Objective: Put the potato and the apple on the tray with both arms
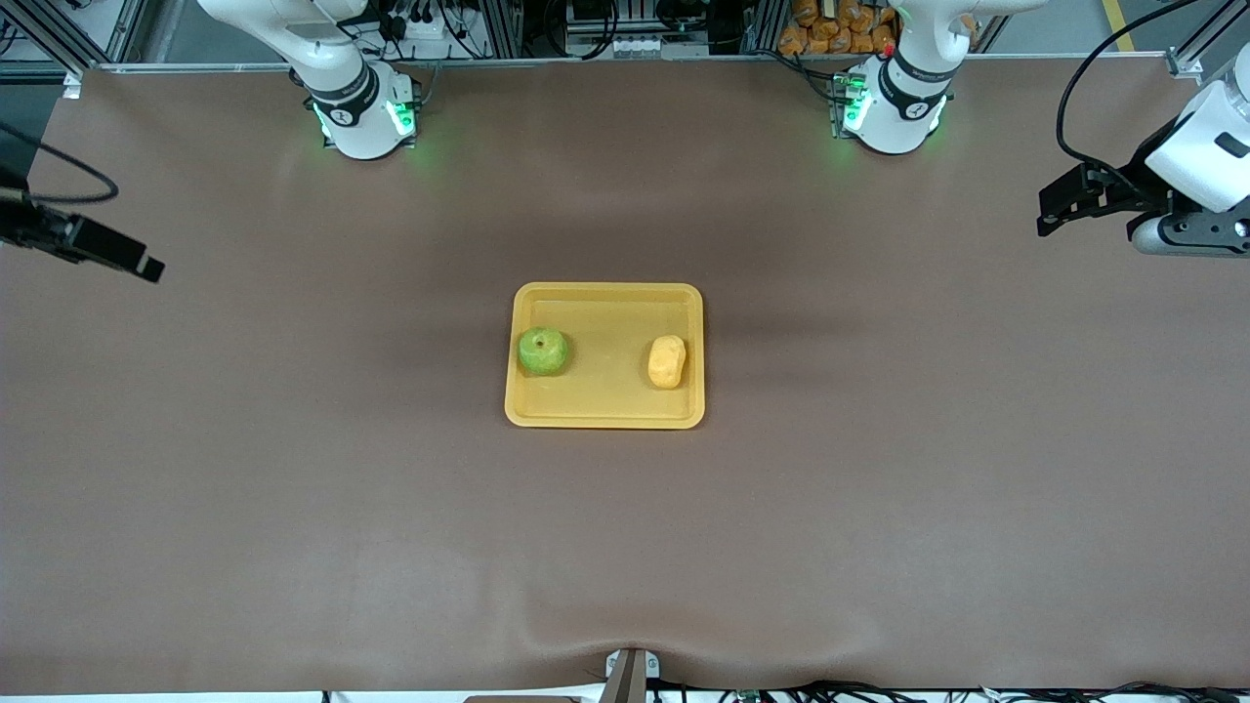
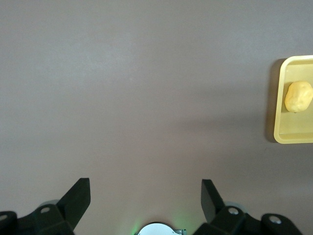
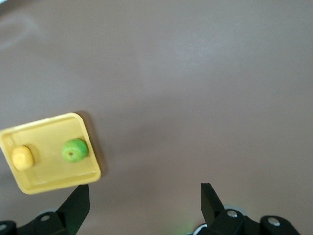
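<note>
Right gripper (image 1: 146, 268) hangs over the bare brown surface (image 1: 293, 488) at its own end, mostly cut off by the frame edge, fingers spread and empty. On to the middle: the flat yellow tray (image 1: 605, 415), rounded corners, carries the round green apple (image 1: 543, 351) and the bumpy oblong potato (image 1: 667, 360), well apart. Left gripper (image 1: 1050, 220) hangs over its end, fingers spread too.
</note>
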`<state>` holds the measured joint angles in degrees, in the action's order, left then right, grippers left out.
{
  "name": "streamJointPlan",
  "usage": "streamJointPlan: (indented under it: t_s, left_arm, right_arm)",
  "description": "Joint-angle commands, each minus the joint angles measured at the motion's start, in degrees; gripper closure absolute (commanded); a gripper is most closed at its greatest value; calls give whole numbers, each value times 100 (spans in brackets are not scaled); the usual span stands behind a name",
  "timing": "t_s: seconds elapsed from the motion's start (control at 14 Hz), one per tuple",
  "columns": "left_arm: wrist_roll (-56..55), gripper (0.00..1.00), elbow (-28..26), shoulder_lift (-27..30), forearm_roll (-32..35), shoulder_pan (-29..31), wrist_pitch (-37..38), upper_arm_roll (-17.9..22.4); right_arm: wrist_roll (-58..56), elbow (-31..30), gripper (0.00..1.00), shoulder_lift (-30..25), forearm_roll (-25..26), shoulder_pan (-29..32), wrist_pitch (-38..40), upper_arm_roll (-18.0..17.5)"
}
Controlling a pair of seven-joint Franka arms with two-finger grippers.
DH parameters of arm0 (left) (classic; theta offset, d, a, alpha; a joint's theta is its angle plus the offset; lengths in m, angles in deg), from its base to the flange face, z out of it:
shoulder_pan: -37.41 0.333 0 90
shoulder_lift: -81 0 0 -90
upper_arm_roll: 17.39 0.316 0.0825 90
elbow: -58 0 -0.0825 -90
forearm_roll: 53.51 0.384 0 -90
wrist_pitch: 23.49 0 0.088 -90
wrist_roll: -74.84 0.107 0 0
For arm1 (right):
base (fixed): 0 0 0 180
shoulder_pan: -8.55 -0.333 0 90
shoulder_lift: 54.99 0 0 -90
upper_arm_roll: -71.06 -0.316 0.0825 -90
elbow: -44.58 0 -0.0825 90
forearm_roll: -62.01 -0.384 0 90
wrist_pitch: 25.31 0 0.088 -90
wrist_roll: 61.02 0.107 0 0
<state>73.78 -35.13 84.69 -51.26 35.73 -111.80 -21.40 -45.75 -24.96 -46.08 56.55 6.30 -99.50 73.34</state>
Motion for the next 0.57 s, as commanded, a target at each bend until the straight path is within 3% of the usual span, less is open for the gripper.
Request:
streamJointPlan:
  t_s: [0.0, 0.29, 0.5]
  left_arm:
    - [9, 0, 75, -35, 30, -8, -2, -3]
    - [9, 0, 75, -35, 30, -8, -2, -3]
    - [9, 0, 75, -35, 30, -8, -2, -3]
  right_arm:
    - [-349, -700, 0, -591, 89, 277, -87, -166]
    - [-1113, -1473, 0, -1057, 106, 514, -209, -157]
    - [-1167, -1527, 0, -1119, 211, 497, -210, -157]
